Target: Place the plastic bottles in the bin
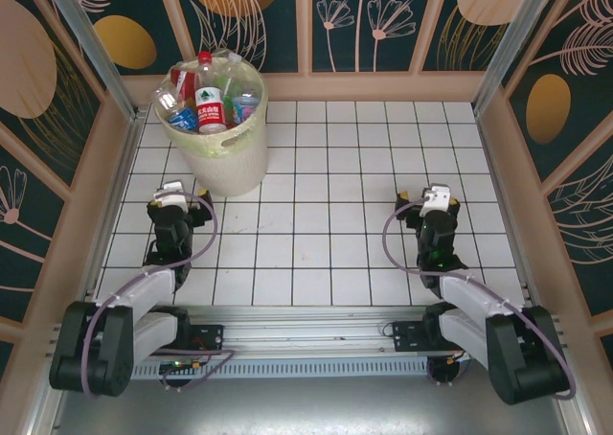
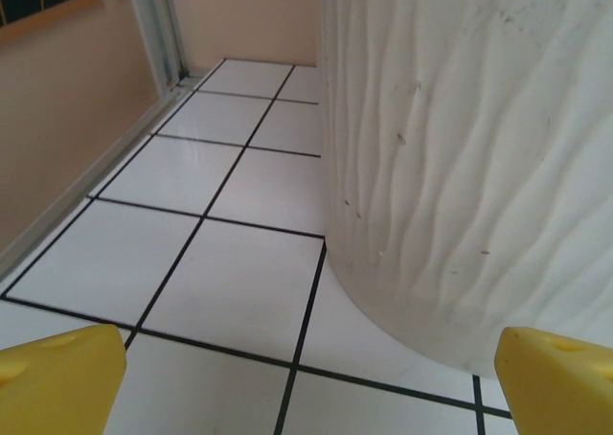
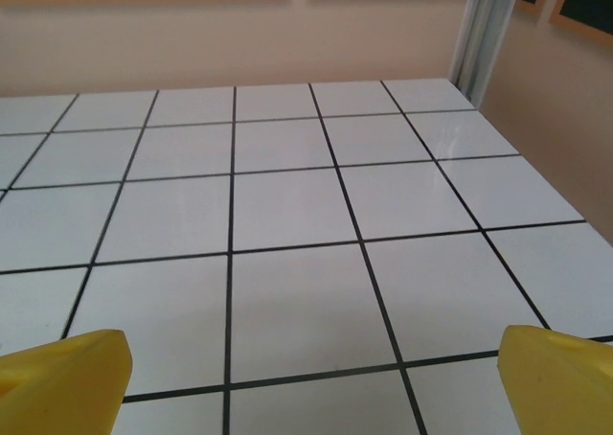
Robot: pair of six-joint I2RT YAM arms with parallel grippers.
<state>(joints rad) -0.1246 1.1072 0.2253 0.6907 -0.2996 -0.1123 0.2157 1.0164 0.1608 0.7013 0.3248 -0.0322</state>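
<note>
I'm seeing the plastic bottles (image 1: 209, 100) piled in the bin (image 1: 230, 162) at upper left, left gripper (image 1: 171, 195) and right gripper (image 1: 436, 200) hanging empty, jaws apart, so I'm judging only parking remains.

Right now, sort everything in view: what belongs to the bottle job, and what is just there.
Job: plastic bottles, piled in the bin.
Just there: tiled table, patterned walls, metal rail.

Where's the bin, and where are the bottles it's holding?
bin (image 1: 233, 162): top external view, on its pale front wall.
plastic bottles (image 1: 210, 104): top external view, on the red label of the middle bottle.
</note>
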